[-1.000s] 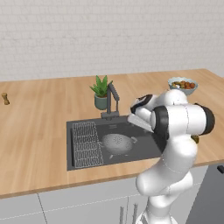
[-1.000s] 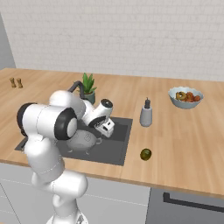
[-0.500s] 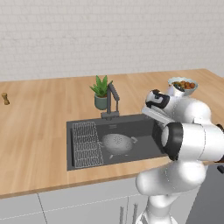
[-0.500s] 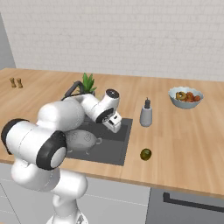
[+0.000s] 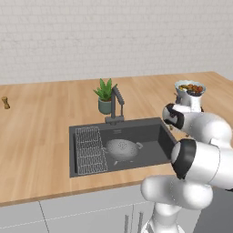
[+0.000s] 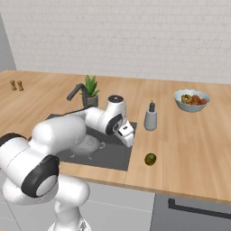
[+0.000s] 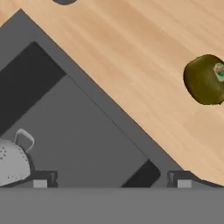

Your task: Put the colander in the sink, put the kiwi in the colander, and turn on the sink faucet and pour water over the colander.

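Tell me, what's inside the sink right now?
The sink holds the colander, beside a wire rack. The kiwi lies outside on the counter. The arm hides a small part of the sink's right edge.

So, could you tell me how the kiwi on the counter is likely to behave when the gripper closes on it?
The kiwi is a rounded oval lying free on the flat wooden counter, so a nudge would probably roll it. Its small size suggests it is light. Its curved sides may slip between flat fingers unless gripped centrally.
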Motion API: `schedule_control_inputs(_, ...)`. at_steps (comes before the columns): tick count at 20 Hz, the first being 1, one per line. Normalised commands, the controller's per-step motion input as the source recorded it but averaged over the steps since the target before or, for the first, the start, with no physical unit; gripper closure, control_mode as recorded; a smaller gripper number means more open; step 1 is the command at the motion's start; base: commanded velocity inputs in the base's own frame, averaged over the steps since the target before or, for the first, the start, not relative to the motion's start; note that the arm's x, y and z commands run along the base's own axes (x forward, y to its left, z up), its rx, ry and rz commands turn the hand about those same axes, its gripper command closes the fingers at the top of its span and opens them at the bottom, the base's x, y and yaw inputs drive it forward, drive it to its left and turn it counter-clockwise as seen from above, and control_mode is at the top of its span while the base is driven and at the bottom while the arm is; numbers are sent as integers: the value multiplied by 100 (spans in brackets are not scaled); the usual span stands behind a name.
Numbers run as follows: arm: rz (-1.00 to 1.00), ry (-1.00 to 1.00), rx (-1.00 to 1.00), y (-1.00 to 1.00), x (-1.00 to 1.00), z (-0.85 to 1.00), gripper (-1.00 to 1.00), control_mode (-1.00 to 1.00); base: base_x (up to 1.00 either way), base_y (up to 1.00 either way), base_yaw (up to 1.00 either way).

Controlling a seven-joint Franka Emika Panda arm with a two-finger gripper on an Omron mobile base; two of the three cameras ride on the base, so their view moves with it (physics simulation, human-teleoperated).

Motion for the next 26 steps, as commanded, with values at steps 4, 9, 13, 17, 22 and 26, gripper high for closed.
schedule_control_inputs(4, -13, 31, -5, -96, -18, 6, -100, -100, 0, 0, 0)
schedule_control_inputs(9, -3, 23, 1, -100, -3, -12, -100, -100, 0, 0, 0)
schedule_control_inputs(13, 0, 10, 5, -100, -21, -21, -100, -100, 0, 0, 0)
schedule_control_inputs(17, 2, 0, 7, -54, -20, -16, -100, -100, 0, 0, 0)
schedule_control_inputs(22, 15, -5, 9, -13, 0, -30, -100, -100, 0, 0, 0)
schedule_control_inputs(26, 18, -9, 8, 0, 0, -13, -100, -100, 0, 0, 0)
